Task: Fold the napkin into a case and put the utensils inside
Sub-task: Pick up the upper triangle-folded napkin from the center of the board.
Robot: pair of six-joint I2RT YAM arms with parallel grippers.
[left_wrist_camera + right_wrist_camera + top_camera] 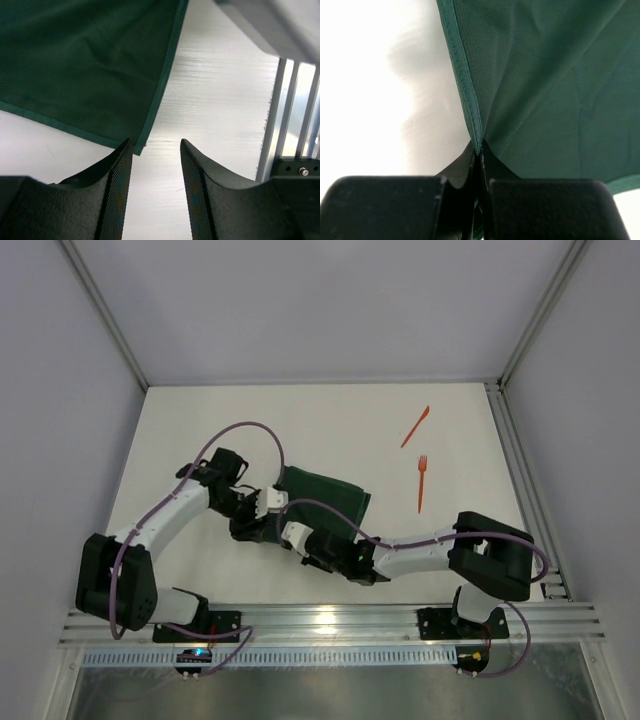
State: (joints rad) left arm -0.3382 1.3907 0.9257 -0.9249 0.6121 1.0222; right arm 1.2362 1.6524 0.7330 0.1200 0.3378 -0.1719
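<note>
Surroundings: white tabletop (300, 430) is enclosed by grey walls; an aluminium rail (330, 620) is seen along the near edge, with both arm bases bolted to it.
Obstructions: the near part of the napkin (325, 495) is covered in the top view by both wrists, which are crowded together just near of it; purple cables are looped over the arms.
Counts: one napkin, two utensils, two arms.
Napkin: dark green cloth, seen mid-tabletop, folded to a smaller rough rectangle; a hemmed corner (137, 147) is seen lying flat just beside the left fingers in the left wrist view.
Utensils: orange knife-like piece (415, 427) is laid far right, tilted; orange fork (421, 483) is laid just near of it, roughly upright in the view. Both are kept well apart from the napkin, bare on the tabletop, untouched.
Left pincer (155, 195): held apart, nothing gripped between the fingers; it is poised over bare tabletop at the napkin corner.
Right pincer (479, 165): pressed together, clamped on the napkin's hemmed edge (467, 95); the cloth is drawn taut up from the fingertips in the right wrist view.
Case: not yet formed; only a folded cloth is seen.
</note>
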